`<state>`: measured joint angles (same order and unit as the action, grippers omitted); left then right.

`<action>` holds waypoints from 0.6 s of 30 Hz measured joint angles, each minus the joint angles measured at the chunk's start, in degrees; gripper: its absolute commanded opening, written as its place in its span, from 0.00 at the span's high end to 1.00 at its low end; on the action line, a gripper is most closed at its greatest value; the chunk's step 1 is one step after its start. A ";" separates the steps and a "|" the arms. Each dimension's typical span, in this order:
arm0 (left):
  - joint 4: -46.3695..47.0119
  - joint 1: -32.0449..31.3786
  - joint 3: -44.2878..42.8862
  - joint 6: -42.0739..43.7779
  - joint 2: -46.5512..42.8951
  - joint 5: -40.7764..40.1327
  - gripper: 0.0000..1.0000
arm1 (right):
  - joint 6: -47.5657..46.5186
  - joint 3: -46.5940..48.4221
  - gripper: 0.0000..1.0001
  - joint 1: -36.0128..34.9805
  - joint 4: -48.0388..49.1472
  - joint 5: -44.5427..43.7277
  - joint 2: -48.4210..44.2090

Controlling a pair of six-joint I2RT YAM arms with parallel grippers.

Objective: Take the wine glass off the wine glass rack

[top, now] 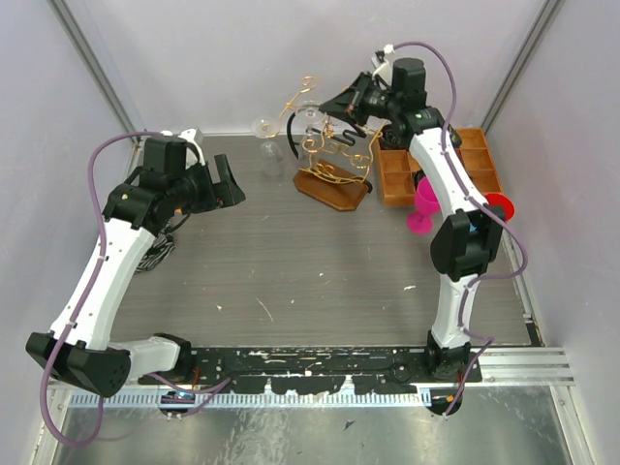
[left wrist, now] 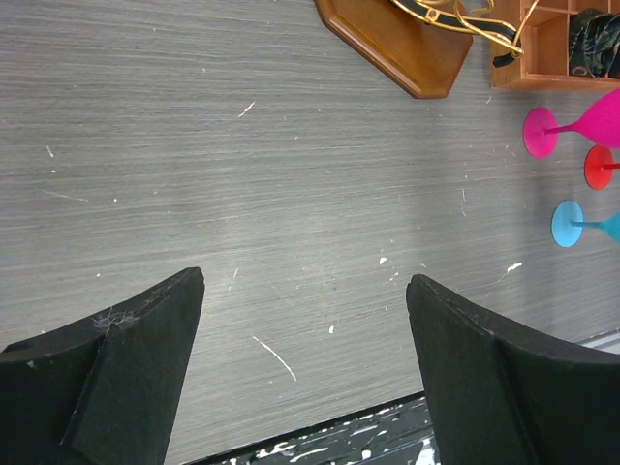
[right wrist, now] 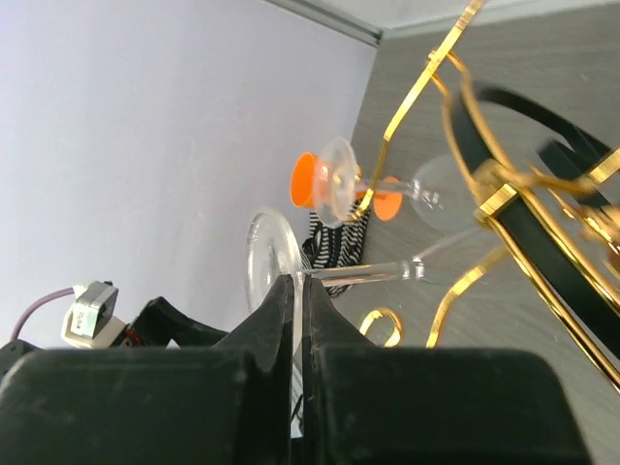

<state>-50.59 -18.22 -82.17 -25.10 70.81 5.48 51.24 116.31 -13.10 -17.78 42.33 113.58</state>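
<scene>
The right claw (right wrist: 296,286) is pinched shut on the foot of the clear wine glass (right wrist: 360,274), which sits among the gold arms of the wine glass rack (top: 334,165) at the surface's (top: 291,262) far edge. The left claw (left wrist: 305,283) hovers wide open over the surface, toward its left edge.

- I look over a grey wood-grain tabletop (top: 291,281) flecked with white specks.
- An orange compartmented wooden tray (top: 481,155) sits at its far right.
- A pink plastic goblet (top: 422,201) stands just before the tray, with a red goblet (top: 499,205) near it.
- A blue goblet's round foot (left wrist: 568,223) shows beside the red one.
</scene>
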 measured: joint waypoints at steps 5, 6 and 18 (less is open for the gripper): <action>0.02 0.00 0.00 -0.02 -0.09 -0.22 0.07 | 0.17 7.08 0.99 -2.91 2.32 -0.15 4.50; 0.02 0.00 0.00 -0.02 -0.13 -0.33 0.06 | 0.20 7.98 0.99 -3.54 2.73 -0.02 5.16; 0.09 0.00 -0.17 -1.20 -2.32 -3.67 0.12 | -2.10 -1.14 0.99 -6.97 1.20 3.04 -0.61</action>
<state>-50.50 -18.22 -82.35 -26.30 68.49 1.80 49.15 115.18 -20.08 -16.58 45.36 112.97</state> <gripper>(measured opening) 0.941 0.052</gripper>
